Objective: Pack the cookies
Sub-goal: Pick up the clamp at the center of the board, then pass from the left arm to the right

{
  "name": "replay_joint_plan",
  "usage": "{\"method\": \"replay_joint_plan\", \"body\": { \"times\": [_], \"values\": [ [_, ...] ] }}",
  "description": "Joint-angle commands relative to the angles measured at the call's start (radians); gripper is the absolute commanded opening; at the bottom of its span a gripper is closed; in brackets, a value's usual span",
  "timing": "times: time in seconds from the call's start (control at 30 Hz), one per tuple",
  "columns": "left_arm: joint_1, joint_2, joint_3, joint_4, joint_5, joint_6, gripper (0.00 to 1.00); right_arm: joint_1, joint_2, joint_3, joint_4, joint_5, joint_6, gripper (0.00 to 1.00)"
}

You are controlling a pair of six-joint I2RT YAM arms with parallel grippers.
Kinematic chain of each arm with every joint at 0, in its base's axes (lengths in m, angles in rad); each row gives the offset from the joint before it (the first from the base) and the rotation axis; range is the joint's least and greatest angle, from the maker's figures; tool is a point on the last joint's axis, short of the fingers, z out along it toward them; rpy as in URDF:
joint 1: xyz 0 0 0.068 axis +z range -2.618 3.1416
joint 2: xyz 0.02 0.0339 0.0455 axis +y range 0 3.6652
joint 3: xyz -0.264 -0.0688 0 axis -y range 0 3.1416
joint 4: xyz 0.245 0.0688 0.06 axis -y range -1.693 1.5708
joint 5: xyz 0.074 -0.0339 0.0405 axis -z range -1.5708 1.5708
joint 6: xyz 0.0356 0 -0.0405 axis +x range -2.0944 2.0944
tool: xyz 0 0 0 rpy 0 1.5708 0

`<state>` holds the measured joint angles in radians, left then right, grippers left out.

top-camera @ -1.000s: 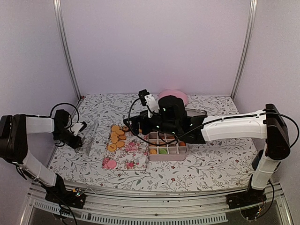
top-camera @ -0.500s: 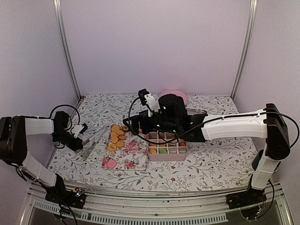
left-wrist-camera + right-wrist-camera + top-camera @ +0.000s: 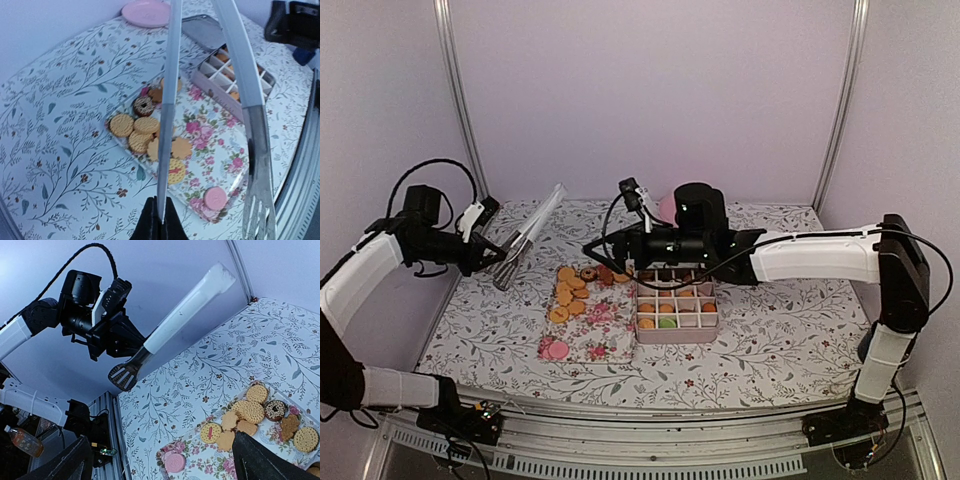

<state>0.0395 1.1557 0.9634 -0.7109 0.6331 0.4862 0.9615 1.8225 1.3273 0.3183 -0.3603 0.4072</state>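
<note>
Two arms up, lots of cookies on the tray

Most of the cookies [image 3: 570, 292] lie on a flowery tray [image 3: 605, 335] near the middle of the table [image 3: 770, 340]. At the tray's 11 o'clock corner sits a bunch of orange ones with a dark brown one beside them. A pink one lies at its 7 o'clock corner.

A box [image 3: 677, 336] with little square cells stands just beside the tray, at its 3 o'clock. Some cells hold orange cookies. One cell in the near row holds a green one. Some cells look bare.

A pink plate [image 3: 147, 12] sits at the box's 12 o'clock, by the far edge of the table. A gray lid [image 3: 202, 30] lies at the box's 1 o'clock.

The left gripper [image 3: 160, 225] is high above the table, at 9 o'clock from the tray. It is squeezed tight on a pair of tongs [image 3: 528, 232]. It pinches one blade down near the slotted end. The other blade stands apart from it, and nothing is between the two blades. The long handle end points up and away.

The right gripper [image 3: 162, 450] hangs over the tray's far edge. Its fingers are spread very wide and hold nothing.

Some parts are hard to see. From the top, the right arm covers part of the box's far row, half of the plate and most of the lid. In the left wrist view the tongs run off the top of the picture. I cannot tell what kind of cookie is in the dim far cells.
</note>
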Motion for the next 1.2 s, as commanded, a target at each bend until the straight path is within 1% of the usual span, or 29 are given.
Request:
{"method": "replay_joint_plan", "body": {
  "times": [0.0,0.13,0.2,0.27,0.47,0.63,0.87,1.0,1.07,1.17],
  "values": [
    [-0.089,-0.051,0.031,-0.073,0.273,0.023,0.00,-0.007,0.043,0.069,0.146,-0.294,0.020,0.99],
    [-0.177,-0.027,0.037,-0.073,0.391,0.020,0.00,-0.006,0.057,0.101,0.202,-0.354,0.009,0.99],
    [-0.197,-0.021,0.029,-0.062,0.451,0.017,0.00,-0.006,0.055,0.101,0.239,-0.382,0.011,0.99],
    [-0.213,-0.027,0.012,-0.047,0.474,0.014,0.00,-0.007,0.053,0.097,0.268,-0.404,0.022,0.99],
    [-0.246,-0.039,-0.016,-0.044,0.543,0.011,0.00,-0.006,0.059,0.088,0.301,-0.402,0.036,1.00],
    [-0.259,-0.032,-0.023,-0.042,0.560,0.007,0.00,-0.005,0.100,0.132,0.349,-0.446,0.086,0.94],
    [-0.265,-0.018,-0.013,-0.041,0.567,0.004,0.00,0.001,0.152,0.186,0.364,-0.498,0.134,0.76],
    [-0.265,-0.012,-0.016,-0.042,0.562,0.006,0.00,0.002,0.169,0.198,0.370,-0.512,0.152,0.68],
    [-0.267,-0.011,-0.019,-0.042,0.562,0.008,0.00,0.003,0.185,0.218,0.369,-0.528,0.166,0.66],
    [-0.267,-0.010,-0.021,-0.043,0.548,0.013,0.00,0.003,0.211,0.249,0.370,-0.554,0.189,0.66]
  ]
}}
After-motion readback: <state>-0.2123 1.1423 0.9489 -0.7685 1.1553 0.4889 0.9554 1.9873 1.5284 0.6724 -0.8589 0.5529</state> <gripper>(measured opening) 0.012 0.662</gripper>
